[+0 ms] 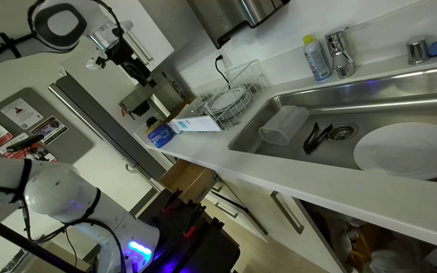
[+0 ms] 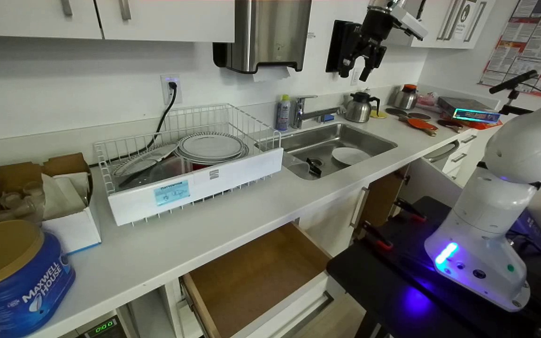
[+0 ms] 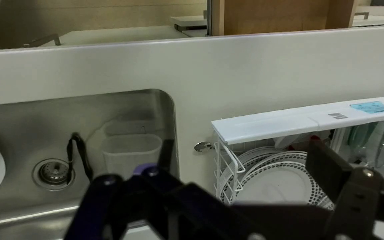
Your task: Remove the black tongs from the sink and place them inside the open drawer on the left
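Observation:
The black tongs lie in the steel sink, beside the drain and a clear plastic container. The tongs also show in the wrist view, left of my fingers, and small in an exterior view. The drawer is pulled open below the counter, with a bare brown inside. It also shows in an exterior view and at the top of the wrist view. My gripper is open and empty, high above the counter. Its fingers stand wide apart in the wrist view, over the dish rack.
A white plate lies in the sink. A wire dish rack with plates stands on the counter left of the sink. A blue coffee tub stands farther left. The tap and spray bottle stand behind the sink. A paper-towel dispenser hangs above.

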